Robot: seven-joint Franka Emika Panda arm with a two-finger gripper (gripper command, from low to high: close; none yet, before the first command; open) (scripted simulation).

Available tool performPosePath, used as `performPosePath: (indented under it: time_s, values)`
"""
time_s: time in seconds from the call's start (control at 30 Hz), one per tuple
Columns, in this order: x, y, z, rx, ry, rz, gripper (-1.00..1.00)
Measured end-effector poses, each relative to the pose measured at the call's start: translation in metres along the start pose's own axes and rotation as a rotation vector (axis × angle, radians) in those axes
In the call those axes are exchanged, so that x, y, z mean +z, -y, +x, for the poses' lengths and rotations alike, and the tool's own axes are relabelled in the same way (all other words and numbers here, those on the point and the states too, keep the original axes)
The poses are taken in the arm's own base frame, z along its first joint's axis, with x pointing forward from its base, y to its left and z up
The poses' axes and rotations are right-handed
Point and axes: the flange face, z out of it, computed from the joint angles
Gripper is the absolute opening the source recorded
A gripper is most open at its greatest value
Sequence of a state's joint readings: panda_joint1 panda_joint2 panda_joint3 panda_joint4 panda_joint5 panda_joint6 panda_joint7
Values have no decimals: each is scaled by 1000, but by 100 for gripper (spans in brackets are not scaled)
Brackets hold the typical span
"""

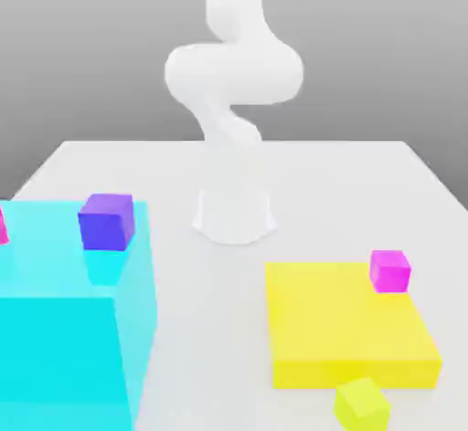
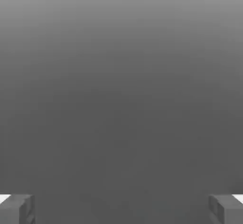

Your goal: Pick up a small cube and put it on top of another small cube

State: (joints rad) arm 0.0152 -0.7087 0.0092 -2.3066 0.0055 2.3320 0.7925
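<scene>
Your gripper [image 2: 121, 209] is wide open w/ nothing between the fingers [image 2: 16, 209]; the hand view has the two tips far apart and just grey backdrop past them, so the hand looks to be aimed out at the background, not at the table. None of the blocks is anywhere near the fingers; every one is well apart from them.

Count: three small cubes, two big blocks.
- yellow-green cube [image 1: 362, 402], one. It sits on the white table [image 1: 320, 192], just beside the near edge of the yellow slab [image 1: 347, 329], not on it. That's your pick. Being low and free on the tabletop, it probably leaves room for the fingers on both sides.
- violet-blue cube [image 1: 107, 221], one. It sits on top of the large cyan block [image 1: 64, 329], near its right edge. That's your target, so the placing will likely happen up high, above the block's top.
- magenta cube [image 1: 390, 270], one, on a far corner of the slab. Not part of the job; leave it.

A sliver of pink shows at the cyan block's edge on the exterior view's left; can't tell what it is.

Judgement: task not started. Next you prob. need to tilt the hand down and bring the fingers over the yellow-green cube.
</scene>
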Motion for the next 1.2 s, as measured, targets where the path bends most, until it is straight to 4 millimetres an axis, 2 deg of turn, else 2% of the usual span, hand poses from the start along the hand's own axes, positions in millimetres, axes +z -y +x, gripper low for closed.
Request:
performPosePath:
  time_s: [0.13,0.27,0.43,0.57,0.7,0.9,1.07,1.1,1.2]
  values:
    - [77,11,-16,-41,93,-61,0]
    - [149,15,-43,-84,181,-121,0]
    - [234,10,-88,-140,290,-196,0]
    - [296,0,-135,-190,376,-256,0]
    - [351,-19,-188,-244,461,-317,0]
    - [420,-65,-268,-311,580,-415,0]
    - [470,-99,-307,-322,599,-430,0]
    - [475,-102,-311,-322,599,-430,-100]
    - [475,-102,-311,-322,599,-430,-100]
